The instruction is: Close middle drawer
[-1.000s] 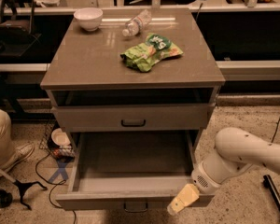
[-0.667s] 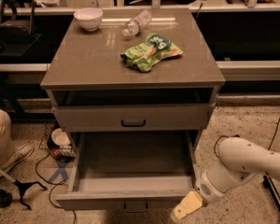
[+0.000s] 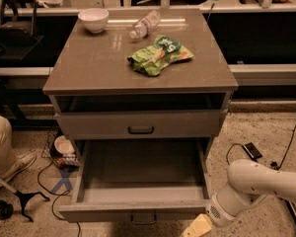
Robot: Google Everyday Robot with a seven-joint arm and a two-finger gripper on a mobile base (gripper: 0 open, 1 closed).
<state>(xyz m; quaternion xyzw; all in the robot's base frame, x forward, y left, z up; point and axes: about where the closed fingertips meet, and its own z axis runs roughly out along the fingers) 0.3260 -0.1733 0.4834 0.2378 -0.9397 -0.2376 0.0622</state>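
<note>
The middle drawer (image 3: 138, 212) is pulled far out of the grey-beige cabinet. Its deep plain box is empty, and its small dark bar handle (image 3: 143, 219) sits on the front panel near the bottom of the view. My gripper (image 3: 197, 227) is at the bottom edge of the view. It is just right of the handle, in front of the drawer's right front corner and close to the panel. Its white arm (image 3: 259, 184) comes in from the right. The top drawer front (image 3: 138, 124) above has a like handle. The lowest drawer is hidden.
On the cabinet top (image 3: 89, 68) are a white bowl (image 3: 93, 19), a lying plastic bottle (image 3: 144, 24) and a green snack bag (image 3: 159, 55). A person's leg and shoe (image 3: 5, 152) are at the left. Cables, a blue floor mark (image 3: 63, 179) and a dark device (image 3: 250, 150) lie on the floor.
My gripper has dropped lower along the drawer's right front corner, toward the bottom of the view. The drawer stays pulled out.
</note>
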